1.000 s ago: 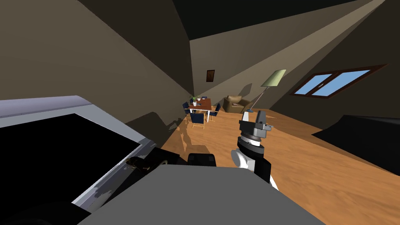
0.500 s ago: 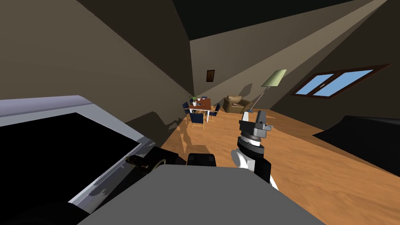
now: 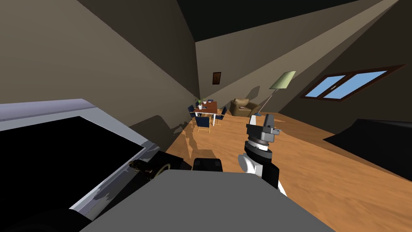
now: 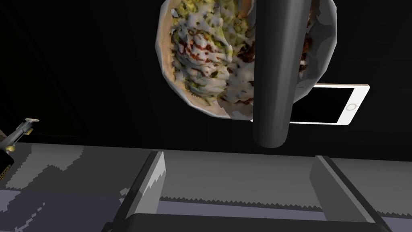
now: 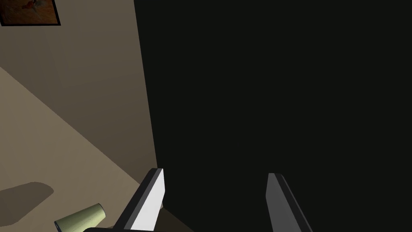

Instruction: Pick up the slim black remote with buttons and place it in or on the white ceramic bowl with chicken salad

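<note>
The left end effector (image 4: 239, 161) is open, with nothing between its two fingers. Just past it is the remote (image 4: 273, 72), a long dark stick shape. It looks to lie across the bowl (image 4: 177, 90) of salad, with one end poking out over the rim. So I think the drop is done and the job is nearly over.

A white phone (image 4: 342, 104) lies just beside the bowl, and the bowl hides part of it. In the last second almost nothing has changed. The head picture slid only a tiny bit, and that is my own move.

The right end effector (image 3: 261, 120) is held up, open and empty too. The bowl sits on a black table (image 3: 116, 128) with a grey edge. Far off across the wood floor (image 3: 322, 181) are a small table (image 3: 206, 108) with blue chairs, a brown armchair (image 3: 243, 107), a lamp (image 3: 282, 80) and a window (image 3: 342, 85).
</note>
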